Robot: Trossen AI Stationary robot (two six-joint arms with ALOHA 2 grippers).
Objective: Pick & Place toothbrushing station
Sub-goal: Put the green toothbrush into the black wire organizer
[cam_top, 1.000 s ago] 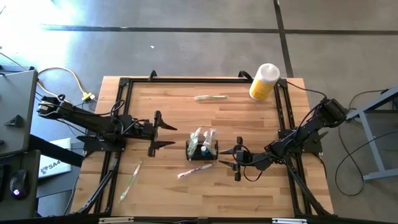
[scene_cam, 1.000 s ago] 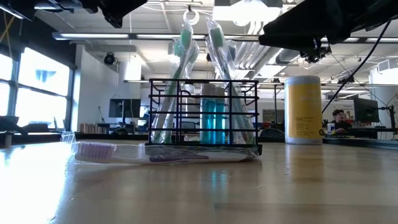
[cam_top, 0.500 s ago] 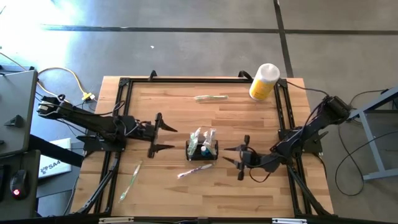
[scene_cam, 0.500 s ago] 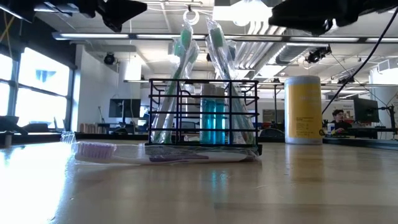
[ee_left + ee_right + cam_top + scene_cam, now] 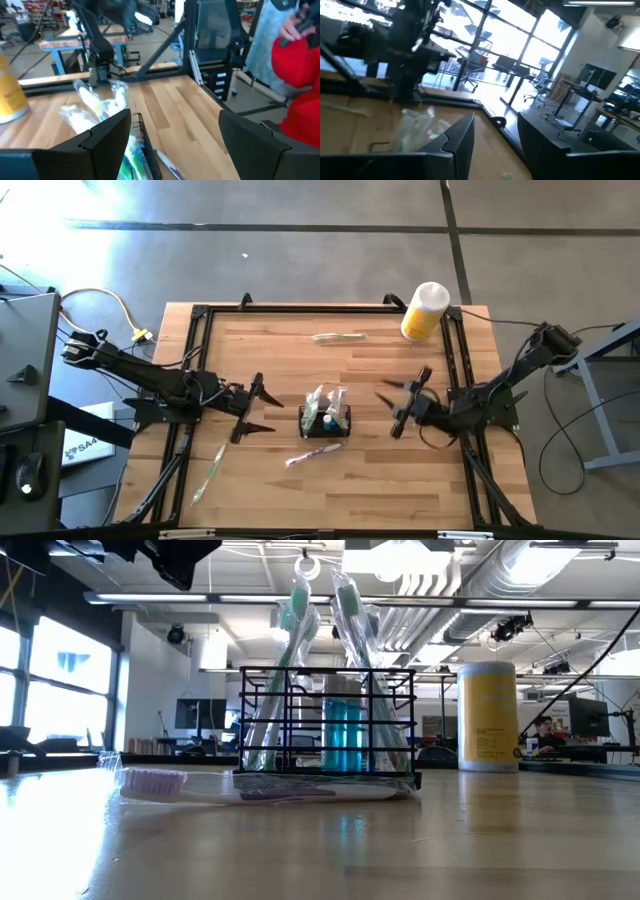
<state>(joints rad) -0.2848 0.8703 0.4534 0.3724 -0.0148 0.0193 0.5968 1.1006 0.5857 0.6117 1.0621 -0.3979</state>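
The counter (image 5: 380, 370) is a pale wood slab inside a dark frame, with both arms reaching in from its two ends toward the middle. The left gripper (image 5: 252, 406) hangs just off the station's left side with its fingers spread wide; the left wrist view looks out nearly level past them at the wire edge, so I judge it is lined up for a grasp not yet made. The right gripper (image 5: 403, 402) sits off to the station's right, clear of it, fingers likewise apart and grasping nothing, probably kept out of the way.

A yellow bottle (image 5: 424, 311) with a white cap stands at the far right corner, well apart from the work.

The station (image 5: 325, 420) stands upright near the counter's centre, between the two grippers and touched by neither. From the low view it is a black wire basket (image 5: 328, 722) with low open walls, holding wrapped toothbrushes that lean out above its rim and a blue tube inside.

A wrapped brush (image 5: 313, 453) lies just in front of the station, another (image 5: 209, 470) near the left front edge, a third (image 5: 339, 336) at the back.
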